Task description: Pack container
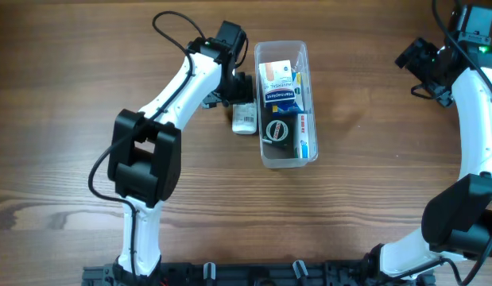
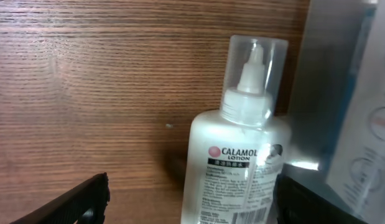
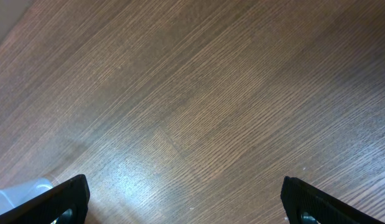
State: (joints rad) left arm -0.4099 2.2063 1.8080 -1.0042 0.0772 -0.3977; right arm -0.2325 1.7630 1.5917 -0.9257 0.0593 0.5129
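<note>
The clear plastic container (image 1: 281,44) stands in the middle of the table, holding several small boxes: an orange-white one (image 1: 276,74), a blue one (image 1: 283,97) and a black one (image 1: 277,131). A white calamine lotion bottle (image 1: 245,117) lies on the table just left of the container. In the left wrist view the bottle (image 2: 236,155) has a clear cap and lies next to the container wall (image 2: 341,93). My left gripper (image 1: 239,94) is open, its fingers (image 2: 192,202) on either side of the bottle's lower part. My right gripper (image 1: 416,67) is open and empty (image 3: 186,199) over bare wood, far right.
The table is brown wood. A corner of the container (image 3: 21,190) shows at the lower left of the right wrist view. The arm bases stand at the table's front edge (image 1: 246,274).
</note>
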